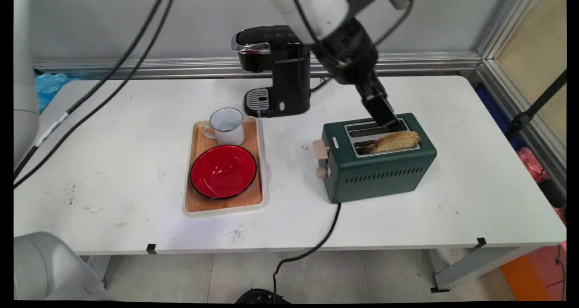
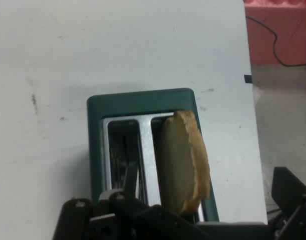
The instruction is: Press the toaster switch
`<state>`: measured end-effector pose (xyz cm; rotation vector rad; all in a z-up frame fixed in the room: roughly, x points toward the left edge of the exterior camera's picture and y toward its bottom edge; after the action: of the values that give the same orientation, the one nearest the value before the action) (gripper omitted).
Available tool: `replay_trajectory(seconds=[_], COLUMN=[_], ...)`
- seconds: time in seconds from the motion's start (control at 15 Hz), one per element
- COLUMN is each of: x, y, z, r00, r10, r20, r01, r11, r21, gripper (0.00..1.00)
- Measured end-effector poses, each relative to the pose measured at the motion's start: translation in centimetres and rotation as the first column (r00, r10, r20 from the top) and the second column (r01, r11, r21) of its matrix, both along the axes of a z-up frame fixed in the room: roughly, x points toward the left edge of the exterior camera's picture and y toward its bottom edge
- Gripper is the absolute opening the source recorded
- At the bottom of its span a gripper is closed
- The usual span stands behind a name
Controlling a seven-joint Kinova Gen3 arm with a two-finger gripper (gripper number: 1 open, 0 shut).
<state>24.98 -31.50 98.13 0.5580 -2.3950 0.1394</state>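
One slice of golden-brown toasted bread (image 1: 394, 141) is sitting tilted in the nearer of the two chrome-lined slots of a single dark green two-slot toaster (image 1: 380, 168), its upper part sticking out above the slot and leaning toward the toaster's right end as the main view shows it; the farther slot is holding no bread. The black two-finger gripper (image 1: 391, 120) is reaching down at a slant from the upper left and hanging just over the farther slot, close beside the slice; in the hand view its fingers are standing wide apart, one low at the left (image 2: 75, 220) and the other at the far right, with the bread lying between them and neither finger visibly pressing on it, so the hand is spread and gripping nothing. The toaster is showing one pale pink lever (image 1: 320, 149) and one round pale knob (image 1: 321, 172) on its left end, and one black power cord (image 1: 316, 242) is running from its base over the near edge of the white table (image 1: 135, 208). To the left, one wooden tray with a white rim (image 1: 225, 204) is carrying one red bowl with a dark rim (image 1: 223, 171) and, just behind it, one white enamel mug (image 1: 226, 126). Behind the tray, one black single-serve coffee machine (image 1: 278, 70) is standing near the wall
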Motion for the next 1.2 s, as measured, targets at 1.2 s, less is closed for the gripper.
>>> replay_trajectory(seconds=[1.2], x=[12.1], y=[8.2], z=[-1.1], r00=[0.990], r10=[0.140], r20=[-0.005], r01=[-0.140], r11=[0.988], r21=[-0.068], gripper=[1.00])
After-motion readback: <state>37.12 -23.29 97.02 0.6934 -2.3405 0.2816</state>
